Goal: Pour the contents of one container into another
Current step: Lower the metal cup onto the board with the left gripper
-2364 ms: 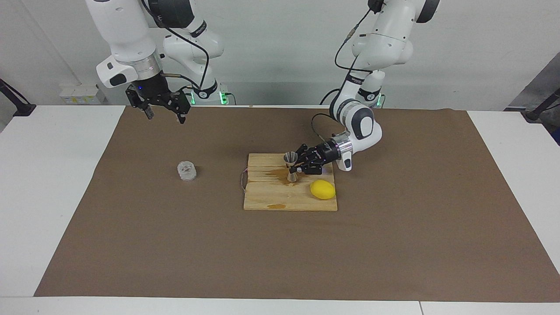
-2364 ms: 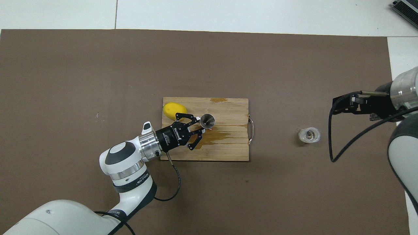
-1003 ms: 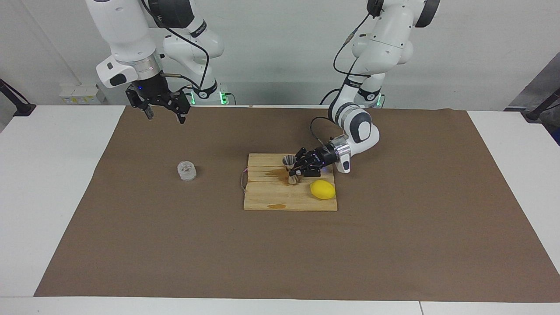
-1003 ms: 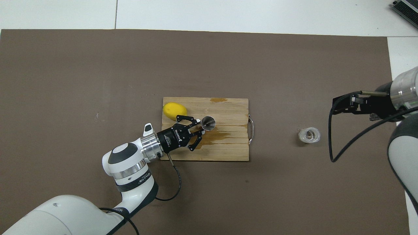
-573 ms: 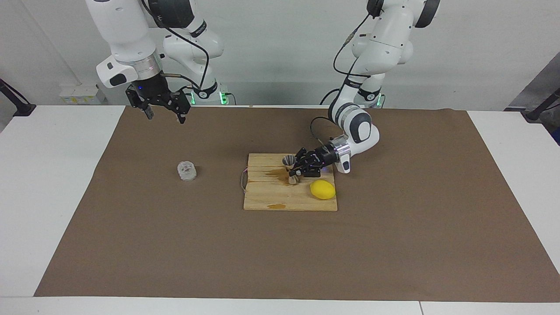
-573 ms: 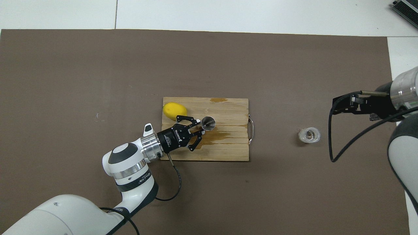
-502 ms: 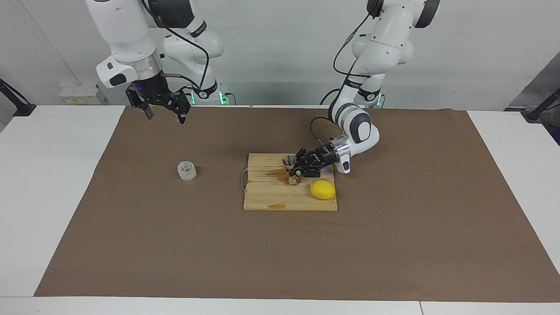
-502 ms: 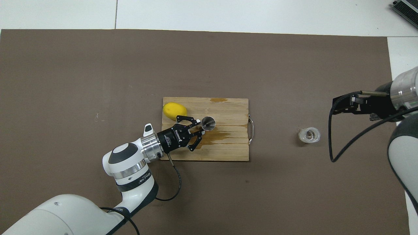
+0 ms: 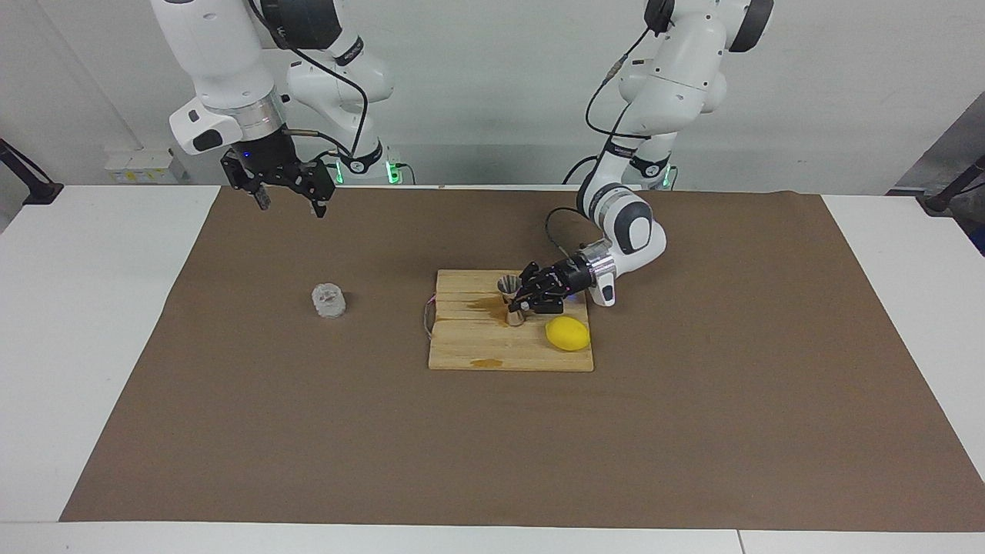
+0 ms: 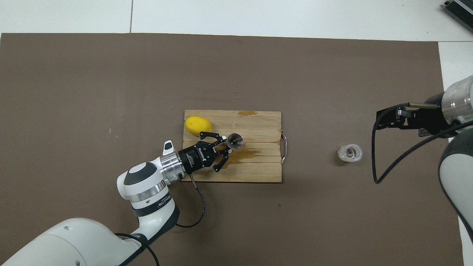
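Note:
The steel jigger [image 9: 511,301] stands upright on the wooden cutting board [image 9: 477,350], with its open top showing in the overhead view [image 10: 235,140]. My left gripper [image 9: 522,300] reaches in low from the left arm's end, its fingers closed on the jigger's narrow waist; it also shows in the overhead view [image 10: 226,147]. The bumpy clear glass cup [image 9: 329,301] stands alone on the brown mat toward the right arm's end, and shows in the overhead view [image 10: 350,153]. My right gripper [image 9: 291,204] hangs open and empty in the air, over the mat's edge by the robots, apart from the cup.
A yellow lemon [image 9: 568,333] lies on the board, beside the left gripper and farther from the robots. A brown wet stain [image 9: 485,305] marks the board by the jigger. The board has a metal handle [image 10: 283,147] on the cup's side.
Since 2.4 s ago the left gripper's fingers have stayed closed on the jigger's waist and the left arm has shifted slightly. The right arm and the cup have not moved.

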